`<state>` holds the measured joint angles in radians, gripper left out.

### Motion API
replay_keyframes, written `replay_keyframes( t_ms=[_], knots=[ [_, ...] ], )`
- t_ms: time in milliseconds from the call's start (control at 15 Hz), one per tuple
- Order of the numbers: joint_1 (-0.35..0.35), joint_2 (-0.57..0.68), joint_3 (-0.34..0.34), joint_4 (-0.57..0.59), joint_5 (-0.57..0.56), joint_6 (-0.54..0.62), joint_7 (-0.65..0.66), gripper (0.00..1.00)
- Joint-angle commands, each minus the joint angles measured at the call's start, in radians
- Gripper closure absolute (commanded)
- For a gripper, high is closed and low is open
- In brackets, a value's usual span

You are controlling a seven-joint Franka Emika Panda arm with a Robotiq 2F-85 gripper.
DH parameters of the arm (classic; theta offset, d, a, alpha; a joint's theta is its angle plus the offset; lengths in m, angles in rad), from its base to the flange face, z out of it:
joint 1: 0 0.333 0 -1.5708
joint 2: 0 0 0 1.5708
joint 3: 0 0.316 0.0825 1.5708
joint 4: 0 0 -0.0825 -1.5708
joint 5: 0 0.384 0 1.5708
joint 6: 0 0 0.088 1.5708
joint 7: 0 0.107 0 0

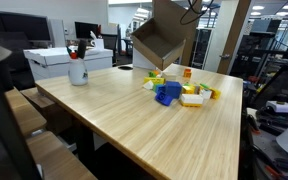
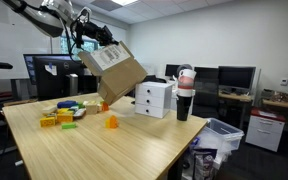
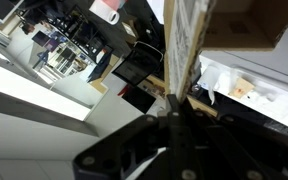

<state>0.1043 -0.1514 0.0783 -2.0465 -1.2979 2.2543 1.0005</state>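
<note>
My claw (image 3: 174, 106) grips a flap of the tilted cardboard box (image 1: 162, 35), aloft at upper centre of frame over the table (image 1: 124, 125) near toy blocks (image 1: 180, 92); I judge a firm, level hold essential.

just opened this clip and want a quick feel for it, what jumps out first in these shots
A cardboard box hangs tilted in the air above the wooden table. In the wrist view the gripper is pinched on the edge of one flap. Under the box lies a cluster of bright toy blocks, with a lone orange block a little apart from them.
</note>
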Motion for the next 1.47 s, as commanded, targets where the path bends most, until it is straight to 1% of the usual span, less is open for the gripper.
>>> replay_keyframes(
  t_ms=[0, 133, 200, 267, 400, 467, 733, 1067, 1267, 1400],
  knots=[
    [-0.01, -0.005, 0.007, 0.047, 0.029, -0.052, -0.056, 0.96],
    [-0.008, -0.004, 0.007, 0.056, 0.045, -0.062, -0.068, 0.96],
    [-0.004, 0.002, 0.003, 0.061, 0.103, -0.055, -0.11, 0.96],
    [-0.004, 0.003, 0.003, 0.061, 0.131, -0.053, -0.128, 0.96],
    [-0.002, 0.009, -0.004, 0.061, 0.248, -0.034, -0.218, 0.96],
    [0.0, 0.012, -0.01, 0.062, 0.335, -0.015, -0.291, 0.96],
    [-0.002, 0.032, -0.005, 0.082, 0.576, -0.035, -0.481, 0.96],
    [-0.02, 0.08, -0.01, 0.138, 0.806, -0.084, -0.699, 0.96],
    [-0.023, 0.111, -0.01, 0.164, 0.876, -0.126, -0.775, 0.96],
    [-0.021, 0.134, -0.01, 0.176, 0.89, -0.152, -0.799, 0.96]
  ],
)
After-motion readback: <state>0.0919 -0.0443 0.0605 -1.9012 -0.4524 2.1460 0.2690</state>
